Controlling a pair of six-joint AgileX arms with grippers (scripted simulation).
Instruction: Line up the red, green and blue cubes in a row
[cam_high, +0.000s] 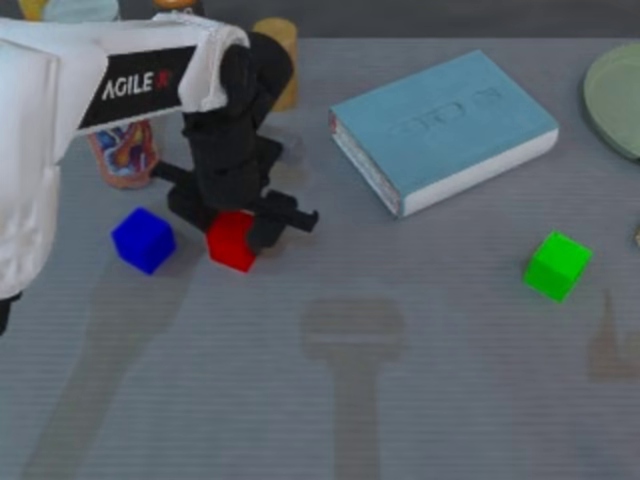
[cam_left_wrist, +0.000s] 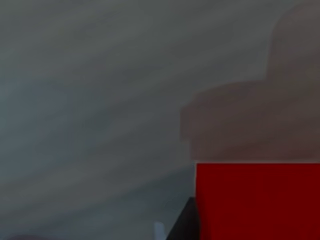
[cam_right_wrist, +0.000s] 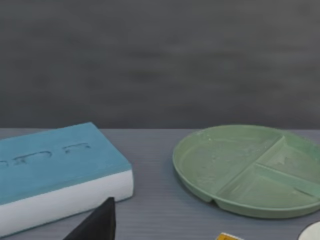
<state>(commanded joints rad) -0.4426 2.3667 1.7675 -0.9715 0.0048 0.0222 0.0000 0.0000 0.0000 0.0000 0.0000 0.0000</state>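
Red cube (cam_high: 231, 241) in left gripper (cam_high: 243, 232), beside blue cube (cam_high: 143, 240).

The left arm (cam_high: 60, 110) is a thick, smooth white shell with rounded edges. A black panel (cam_high: 135, 88) on its side carries "AGILE" in white capitals and a red X. Beyond the shell comes a matte black wrist (cam_high: 245, 80), then the blocky black tool (cam_high: 235, 215) with a flat bar sticking out sideways.
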